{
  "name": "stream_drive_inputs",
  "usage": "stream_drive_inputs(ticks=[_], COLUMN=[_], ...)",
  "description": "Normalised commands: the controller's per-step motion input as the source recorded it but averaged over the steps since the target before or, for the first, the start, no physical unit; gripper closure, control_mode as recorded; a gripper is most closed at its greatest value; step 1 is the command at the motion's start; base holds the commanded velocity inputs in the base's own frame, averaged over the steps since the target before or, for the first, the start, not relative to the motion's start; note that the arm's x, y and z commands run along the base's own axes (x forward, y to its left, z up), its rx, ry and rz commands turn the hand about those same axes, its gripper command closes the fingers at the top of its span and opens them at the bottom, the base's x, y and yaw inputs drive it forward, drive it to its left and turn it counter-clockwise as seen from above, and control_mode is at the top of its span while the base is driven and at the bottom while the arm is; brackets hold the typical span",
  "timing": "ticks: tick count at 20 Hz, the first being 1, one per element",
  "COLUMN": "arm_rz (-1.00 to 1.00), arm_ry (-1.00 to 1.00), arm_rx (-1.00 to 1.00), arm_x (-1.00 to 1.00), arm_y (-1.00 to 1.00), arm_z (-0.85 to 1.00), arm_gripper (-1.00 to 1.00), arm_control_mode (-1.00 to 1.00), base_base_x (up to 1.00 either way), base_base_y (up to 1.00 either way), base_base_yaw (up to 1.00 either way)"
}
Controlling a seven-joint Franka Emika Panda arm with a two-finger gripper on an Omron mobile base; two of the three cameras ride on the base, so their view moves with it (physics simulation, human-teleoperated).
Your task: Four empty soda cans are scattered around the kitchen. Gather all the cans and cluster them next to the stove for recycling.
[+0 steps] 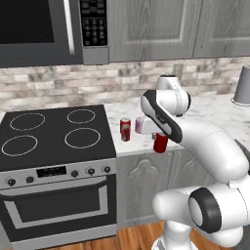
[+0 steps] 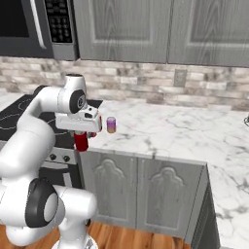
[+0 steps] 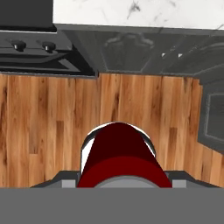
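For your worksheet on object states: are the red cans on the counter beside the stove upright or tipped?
Upright. The soda cans stand on their bases on the counter, silver tops upward, right of the stove.

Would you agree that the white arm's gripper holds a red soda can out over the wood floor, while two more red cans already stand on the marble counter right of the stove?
Yes: two red soda cans stand on the white marble counter beside the black-topped stove, as the left base view shows. The small cylinder next to them is purple. The gripper does hold a red can over the wood floor.
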Motion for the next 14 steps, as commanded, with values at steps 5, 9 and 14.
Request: stream_drive_inputs(ticks=[5,9,14], arm_rz=[0.00,0.00,0.00], arm_ry=[0.00,0.00,0.00], arm_rx=[0.00,0.00,0.00], arm_x=[0.00,0.00,0.00], arm_y=[0.00,0.00,0.00], arm_z=[0.00,0.00,0.00], arm_gripper=[1.00,1.00,1.00], arm_control_mode=[1.00,1.00,1.00], base_base_x=[0.39,0.34,0.31], base_base_y=[-0.11,-0.15,-0.23], base_base_yaw=[0.02,0.01,0.01])
